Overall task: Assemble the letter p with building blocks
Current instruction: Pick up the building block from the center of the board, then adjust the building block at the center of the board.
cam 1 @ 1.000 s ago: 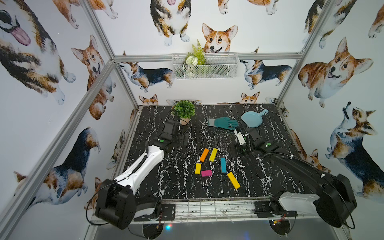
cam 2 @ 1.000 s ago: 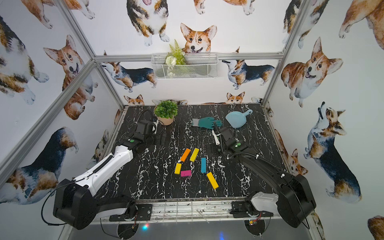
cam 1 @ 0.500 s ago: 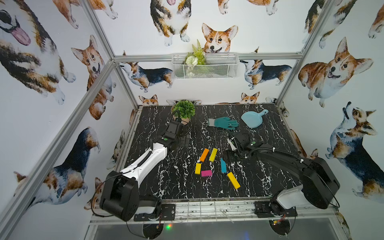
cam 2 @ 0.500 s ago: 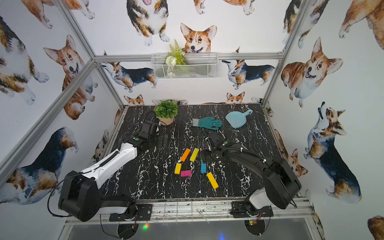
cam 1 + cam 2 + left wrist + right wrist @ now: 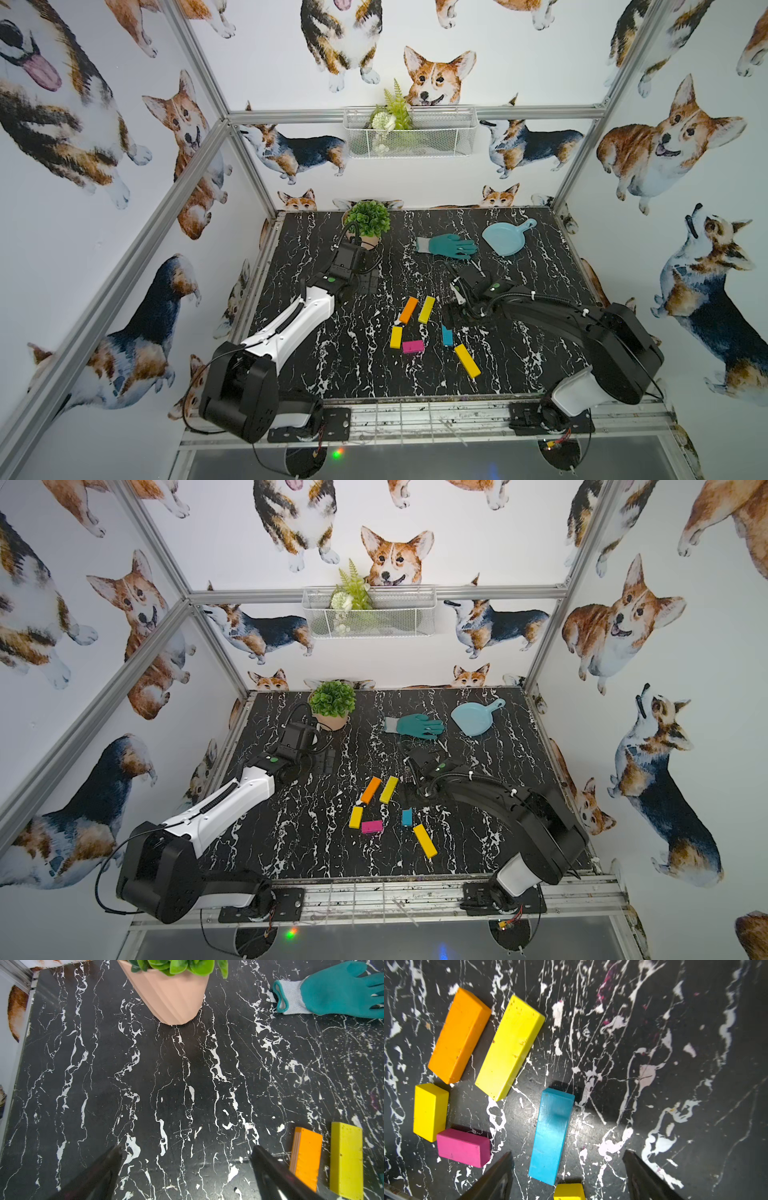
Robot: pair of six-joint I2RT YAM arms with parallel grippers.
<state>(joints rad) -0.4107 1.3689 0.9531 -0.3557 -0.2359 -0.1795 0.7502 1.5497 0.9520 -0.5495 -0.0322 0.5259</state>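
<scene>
MID-TABLE, SIX BLOCKS, NO LETTER YET: Your left gripper (image 5: pixel 187 1150) hangs spread wide and empty over the bare black, white-veined marble tabletop (image 5: pixel 104 1064), just short of a leafy plant's ribbed pink pot (image 5: pixel 172 997). It looks parked there to stay clear of the work.

The painted building blocks lie flat and loose at the centre, forming no P so far. A short yellow bar (image 5: pixel 430 1111) has a matte magenta bar (image 5: pixel 464 1148) at its corner. A slanted orange bar (image 5: pixel 459 1035) shows a layered, plywood-like edge in the left wrist view, with a long yellow bar (image 5: pixel 510 1047) parallel beside it. Then come a glossy teal-blue bar (image 5: pixel 552 1134) and, just off its near end, a third yellow bar (image 5: pixel 467 360).

Your right gripper (image 5: pixel 568 1153) hovers well above the table by the teal-blue bar's far end, jaws apart and gripping nothing — lined up, by the look of it, to pinch across the narrow width.

Further right, a rubbery teal glove (image 5: pixel 451 245) and a smooth light-blue toy pan (image 5: pixel 505 239) rest at the back, well apart from the blocks
</scene>
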